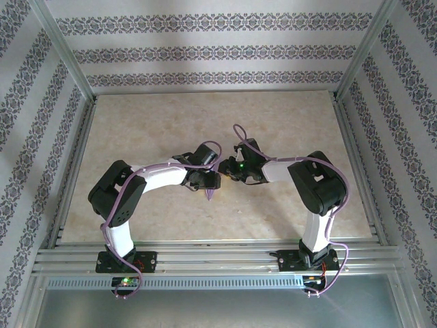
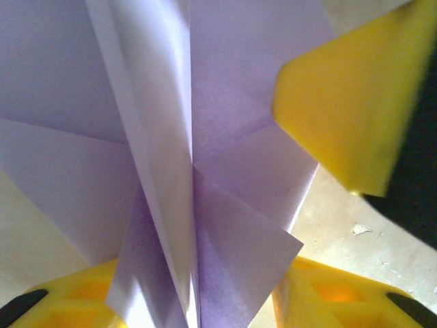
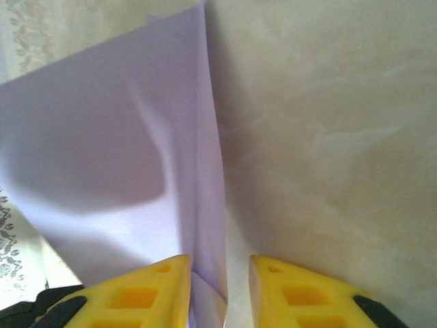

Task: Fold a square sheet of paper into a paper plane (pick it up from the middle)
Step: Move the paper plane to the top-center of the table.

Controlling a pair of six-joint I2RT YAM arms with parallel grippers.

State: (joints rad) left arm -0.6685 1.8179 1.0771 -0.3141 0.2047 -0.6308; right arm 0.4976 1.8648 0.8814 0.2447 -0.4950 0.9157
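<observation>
Bright, even top view; wrist views soft, yellow fingers [image 2: 341, 102] blurred, dark shadow across paper [image 3: 102, 164].

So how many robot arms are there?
2. The left arm bends in from the left, the right arm from the right; both meet in the middle at the lavender paper. None seem hidden.

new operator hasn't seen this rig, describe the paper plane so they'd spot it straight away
On the beige marbled table, look at the middle, where the left gripper and right gripper meet. The paper plane sits between them, its tip pointing toward the arm bases. It is pale lavender, creased and pointed, unlike the purple cables and black arm parts.
</observation>
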